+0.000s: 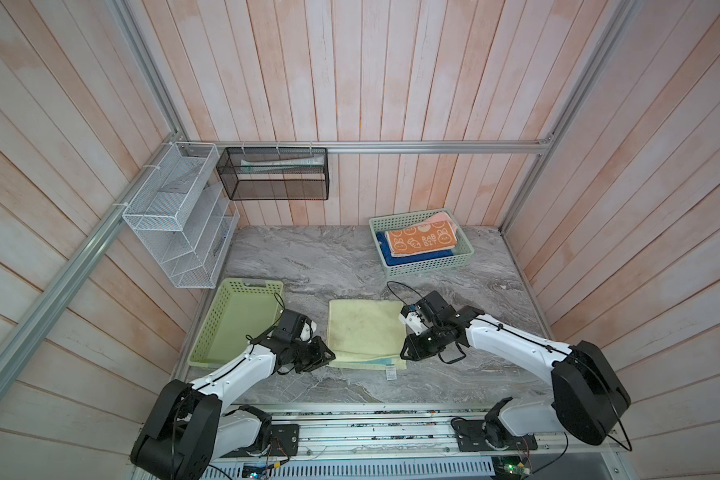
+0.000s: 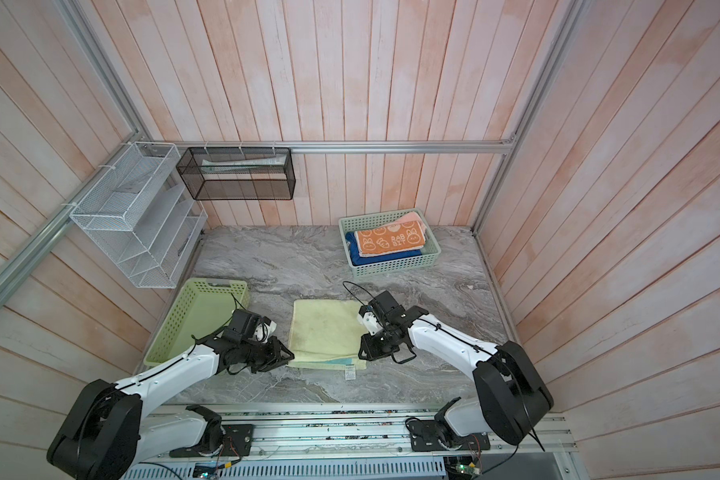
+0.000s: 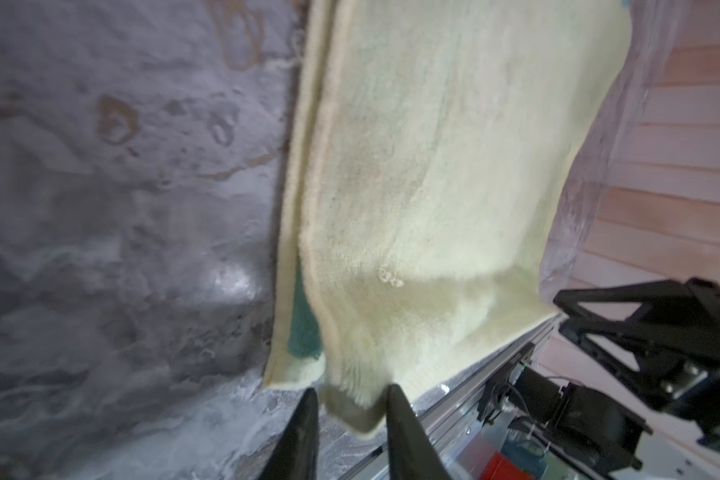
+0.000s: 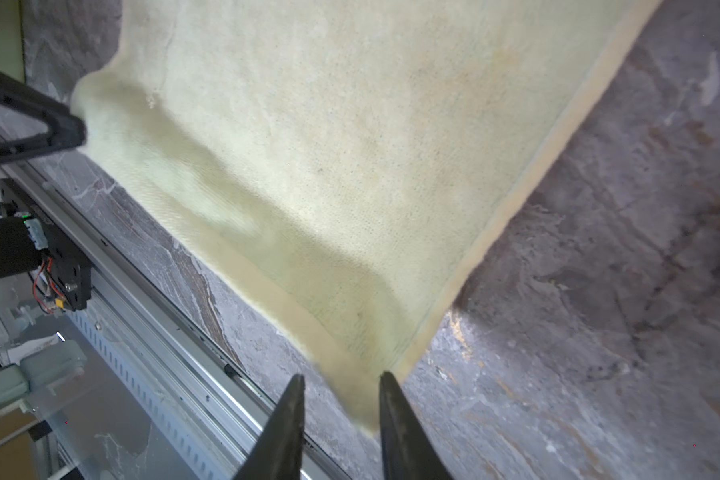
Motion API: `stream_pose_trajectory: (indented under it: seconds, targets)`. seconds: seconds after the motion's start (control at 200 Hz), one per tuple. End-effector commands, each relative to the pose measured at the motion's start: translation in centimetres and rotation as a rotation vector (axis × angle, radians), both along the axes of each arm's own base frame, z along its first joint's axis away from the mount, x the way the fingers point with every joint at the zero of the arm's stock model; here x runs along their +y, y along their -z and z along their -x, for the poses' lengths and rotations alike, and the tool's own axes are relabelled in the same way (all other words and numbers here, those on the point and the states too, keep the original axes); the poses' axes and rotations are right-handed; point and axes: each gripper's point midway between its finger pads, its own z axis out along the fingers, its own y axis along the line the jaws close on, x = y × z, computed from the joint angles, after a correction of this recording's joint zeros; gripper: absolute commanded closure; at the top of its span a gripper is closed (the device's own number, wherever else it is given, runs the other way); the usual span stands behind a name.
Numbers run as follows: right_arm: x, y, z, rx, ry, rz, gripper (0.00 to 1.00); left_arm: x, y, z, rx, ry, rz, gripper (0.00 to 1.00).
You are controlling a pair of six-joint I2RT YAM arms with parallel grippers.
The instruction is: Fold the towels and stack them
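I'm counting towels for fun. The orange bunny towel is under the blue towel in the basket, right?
No. The orange bunny towel is on top of the blue towel in the basket; both top views show it.

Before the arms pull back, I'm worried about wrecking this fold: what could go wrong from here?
1. The cream towel has both near corners between the parted jaws of the left gripper and right gripper; retreating could snag them and lift the top layer.
2. The lower layer shows along the near edge, so another fold may end crooked.
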Motion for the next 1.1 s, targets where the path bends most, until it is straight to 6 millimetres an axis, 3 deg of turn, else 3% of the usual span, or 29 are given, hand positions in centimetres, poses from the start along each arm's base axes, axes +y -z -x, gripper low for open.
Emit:
stream_pose_trajectory:
  seconds: [0.0,0.085,0.245,0.485,0.61,0.7,0.84,0.93,1.095]
  targets:
    - [0.1,-1.3,1.5,0.037,-0.012,-0.050,0.62,1.1,-1.4,-1.5,-0.058,-0.039,-0.051,0.67]
    - [-0.1,-1.5,1.3,0.021,0.003,-0.056,0.61,1.1,-1.8,-2.1,-0.076,-0.049,-0.044,0.66]
    - [-0.9,-0.1,-0.3,0.019,0.088,-0.031,0.61,0.5,-1.2,-2.6,-0.056,-0.014,-0.041,0.65]
    - [1.5,1.0,-3.8,-0.028,0.113,-0.079,0.65,-1.2,0.1,-3.2,-0.036,0.038,-0.016,0.65]
    - [1.6,1.6,-6.1,-0.082,0.139,-0.044,0.66,-1.5,0.1,-3.8,-0.053,0.046,-0.031,0.65]
    - [0.2,1.8,-8.8,-0.116,0.241,-0.025,0.65,-1.3,-1.2,-6.2,-0.133,0.033,-0.078,0.64]
    - [-1.9,0.4,-13.1,-0.152,0.409,-0.160,0.62,-0.6,-2.1,-10.9,-0.183,-0.010,-0.100,0.59]
    - [-2.7,-0.2,-15.1,-0.183,0.461,-0.196,0.60,-0.3,-1.9,-13.5,-0.197,-0.033,-0.082,0.56]
    - [-2.8,1.5,-17.2,-0.157,0.456,-0.159,0.59,0.0,-0.6,-17.1,-0.193,-0.038,-0.079,0.55]
